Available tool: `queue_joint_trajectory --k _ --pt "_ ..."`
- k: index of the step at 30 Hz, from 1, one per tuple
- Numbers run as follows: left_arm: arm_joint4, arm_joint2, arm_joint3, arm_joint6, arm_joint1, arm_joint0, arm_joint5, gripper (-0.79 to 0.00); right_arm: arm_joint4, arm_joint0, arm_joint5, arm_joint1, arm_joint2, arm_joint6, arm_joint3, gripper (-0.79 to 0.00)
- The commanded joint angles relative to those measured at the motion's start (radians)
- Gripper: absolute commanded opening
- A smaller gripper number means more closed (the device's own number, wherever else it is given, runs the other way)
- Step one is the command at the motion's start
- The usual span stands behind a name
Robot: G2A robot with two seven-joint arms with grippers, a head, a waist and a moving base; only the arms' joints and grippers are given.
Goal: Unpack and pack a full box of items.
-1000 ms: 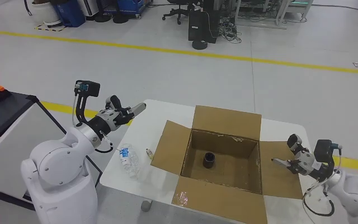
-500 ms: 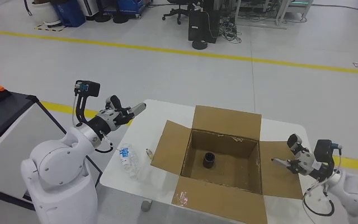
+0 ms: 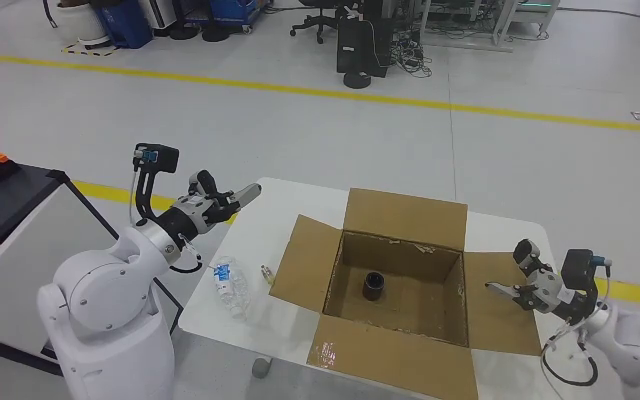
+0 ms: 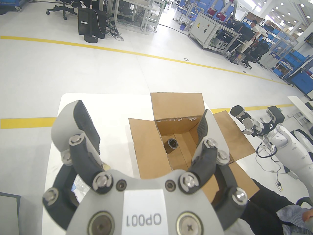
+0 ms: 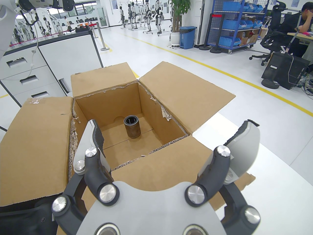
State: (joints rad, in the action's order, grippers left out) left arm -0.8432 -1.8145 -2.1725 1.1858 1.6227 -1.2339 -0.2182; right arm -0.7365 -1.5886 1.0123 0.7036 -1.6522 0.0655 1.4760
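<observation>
Here's the cardboard box (image 3: 407,215) sitting open on the white table (image 3: 290,205), all four flaps splayed out. Down on its floor stands a single dark cylinder (image 5: 132,127), upright, left of the middle and clear of every wall. I'd call it a metal sleeve: rigid, probably weighty for its size, with smooth sides that could slide in a loose pinch. The sensible hold is straight down from above, pads squeezing across the round wall on its upper half. The box walls are deep, so there isn't much room to come in at an angle.

Out on the table, left of the box, a clear plastic bottle (image 3: 228,283) lies on its side. It should be light and soft, liable to roll or buckle, so grip it across the middle and gently. Just beside it is a small item (image 3: 267,274), too tiny for me to name.

Now the arms. The left gripper (image 4: 143,111) hangs above the table's left side, well away from the box, aimed toward it, jaws spread wide and holding nothing. The right gripper (image 5: 171,125) sits low over the outer edge of the right flap, nose pointed into the box, jaws apart and empty too.
</observation>
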Motion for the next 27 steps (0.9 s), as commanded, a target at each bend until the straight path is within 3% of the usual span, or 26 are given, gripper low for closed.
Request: queue_joint_trajectory --k 1,10,16,23,27 --pt "0.0 0.0 0.0 0.0 0.0 0.0 0.0 0.0 0.0 0.0 0.0 0.0 0.0 0.0 0.0 0.0" --pt "-0.025 0.001 -0.005 -0.022 -0.002 -0.011 -0.008 0.0 0.0 0.0 0.0 0.0 0.0 0.0 0.0 0.0" --pt "-0.142 0.015 -0.073 -0.097 -0.018 -0.094 -0.013 0.0 0.0 0.0 0.0 0.0 0.0 0.0 0.0 0.0" --pt "-0.258 0.01 -0.176 -0.073 -0.036 -0.197 0.024 0.0 0.0 0.0 0.0 0.0 0.0 0.0 0.0 0.0" --pt "-0.314 0.003 -0.178 -0.105 -0.045 -0.221 0.024 0.0 0.0 0.0 0.0 0.0 0.0 0.0 0.0 0.0"
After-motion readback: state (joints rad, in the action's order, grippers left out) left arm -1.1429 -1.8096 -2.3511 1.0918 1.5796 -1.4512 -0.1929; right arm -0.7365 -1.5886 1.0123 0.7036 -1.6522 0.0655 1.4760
